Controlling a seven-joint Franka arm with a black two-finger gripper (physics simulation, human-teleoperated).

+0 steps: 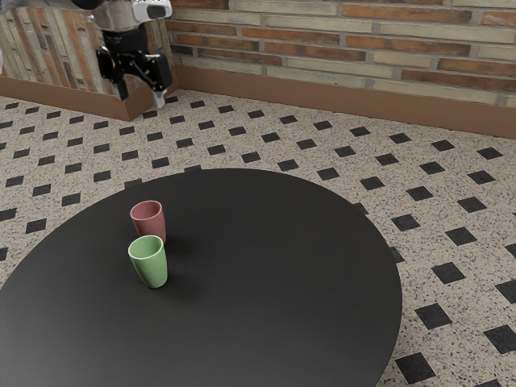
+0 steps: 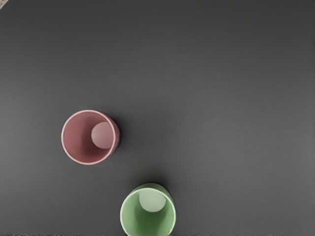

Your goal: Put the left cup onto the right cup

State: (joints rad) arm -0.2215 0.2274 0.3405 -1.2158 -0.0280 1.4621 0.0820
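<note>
High above the table, well up and away from both cups, my claw hung with a long descent ahead, and that was where I judged the trouble lay. The pink cup and the green cup stood upright and near each other, apart but with only a narrow strip of bare table between them. A finger coming down on that side could have nudged the neighbour or tipped it. I could not tell for sure which one counted as the left cup, and choosing wrongly would have reversed the stack. Both tapered toward the base and looked smooth, so a grip taken too low might have slipped. A cup set down off centre could have toppled the one beneath. My claw was spread wide, fingers well apart, holding nothing and touching nothing.
</note>
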